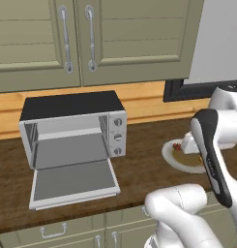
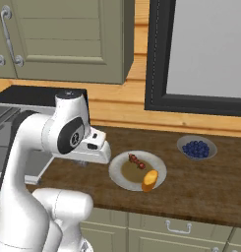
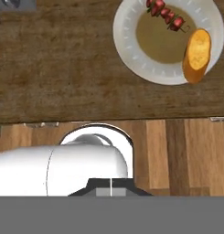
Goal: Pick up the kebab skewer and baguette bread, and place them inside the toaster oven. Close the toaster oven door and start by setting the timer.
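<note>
Shut tight and holding nothing, the claw hangs above the wooden table, just left of the cream plate; its tips are hard to make out from here. On that plate, near the table's front edge, the kebab skewer lies across the far side and the baguette bread rests on the rim. Toward the table's left end the toaster oven stands with its door dropped open. A bowl of blueberries sits further right.

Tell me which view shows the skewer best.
The hand view: the skewer lies unobstructed on the plate, its red chunks distinct, though the frame's top cuts one end. The right base view shows it small. In the left base view the arm hides most of it.
</note>
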{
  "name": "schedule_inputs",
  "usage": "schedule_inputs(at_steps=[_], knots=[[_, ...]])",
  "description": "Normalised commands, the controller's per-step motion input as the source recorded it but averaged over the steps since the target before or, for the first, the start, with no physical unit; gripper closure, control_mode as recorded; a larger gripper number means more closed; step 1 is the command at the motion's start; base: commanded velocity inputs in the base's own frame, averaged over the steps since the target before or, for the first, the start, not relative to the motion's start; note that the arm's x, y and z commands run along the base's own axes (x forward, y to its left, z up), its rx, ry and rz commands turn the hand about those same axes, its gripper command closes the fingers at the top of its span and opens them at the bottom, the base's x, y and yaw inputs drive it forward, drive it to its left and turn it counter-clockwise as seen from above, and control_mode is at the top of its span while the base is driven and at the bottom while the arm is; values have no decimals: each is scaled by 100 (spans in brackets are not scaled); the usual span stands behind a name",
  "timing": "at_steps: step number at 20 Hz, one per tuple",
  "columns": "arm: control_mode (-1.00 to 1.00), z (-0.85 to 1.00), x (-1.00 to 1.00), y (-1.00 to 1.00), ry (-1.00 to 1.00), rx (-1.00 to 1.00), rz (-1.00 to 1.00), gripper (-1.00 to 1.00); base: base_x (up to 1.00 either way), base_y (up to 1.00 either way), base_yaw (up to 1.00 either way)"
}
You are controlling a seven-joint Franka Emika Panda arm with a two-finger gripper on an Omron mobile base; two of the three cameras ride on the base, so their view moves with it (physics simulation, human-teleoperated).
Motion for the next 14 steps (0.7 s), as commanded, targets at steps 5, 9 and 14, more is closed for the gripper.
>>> schedule_inputs(at_steps=[5, 9, 14], knots=[[-100, -56, 19, -100, 0, -11, -3, 100, 0, 0, 0], [-100, -58, 60, -94, 2, -8, -8, -100, 0, 0, 0], [-100, -56, 67, -79, 0, -6, -10, -100, 0, 0, 0]])
